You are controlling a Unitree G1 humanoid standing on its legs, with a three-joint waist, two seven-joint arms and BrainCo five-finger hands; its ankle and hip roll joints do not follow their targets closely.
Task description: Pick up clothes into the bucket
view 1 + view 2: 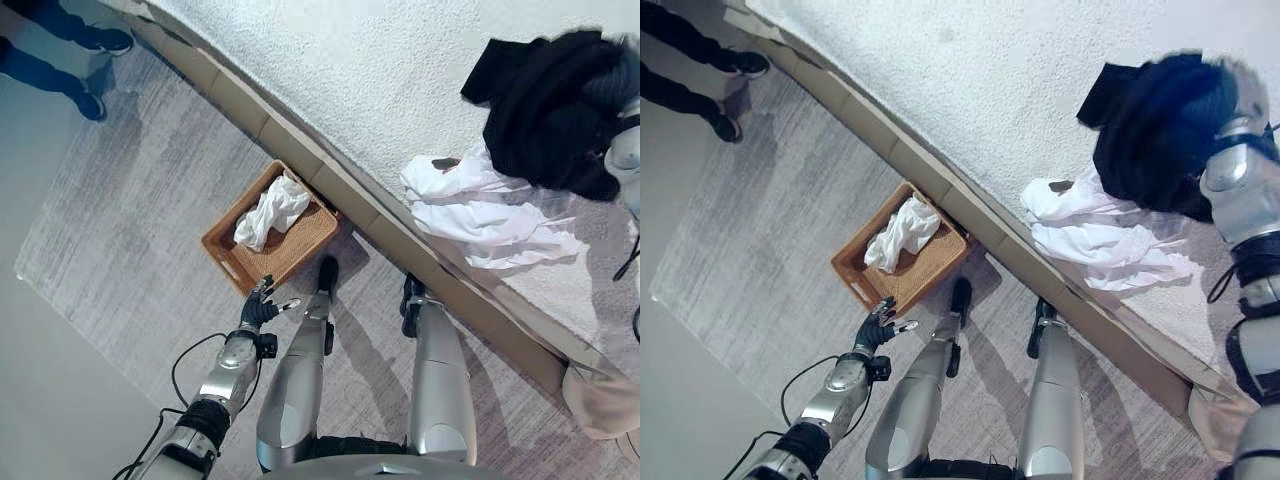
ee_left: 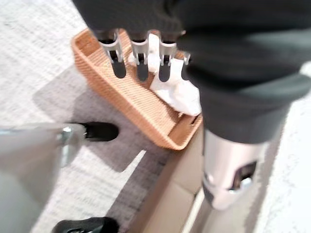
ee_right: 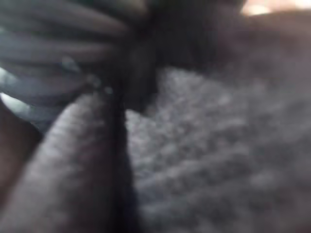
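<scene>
A: Head views?
B: Wicker basket (image 1: 300, 250) is sitting on the rug against the bed (image 1: 380, 70), a white cloth (image 1: 270, 212) lying in it. Left hand (image 1: 260, 305) is hovering beside it. Dark clothes (image 1: 1160, 130) and a white garment (image 1: 1100, 235) are lying on the bed; right hand is buried in the dark pile.

A: Left wrist?
B: Fingers (image 2: 139, 60) are hanging straight, spread, holding nothing.

A: Right wrist?
B: Dark fabric (image 3: 204, 145) close up; can't tell the fingers.

No readable text or labels

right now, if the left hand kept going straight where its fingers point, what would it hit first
Most likely the near rim of the wicker basket; the left hand points at it. The white cloth lies farther in. Depth is uncertain.
</scene>
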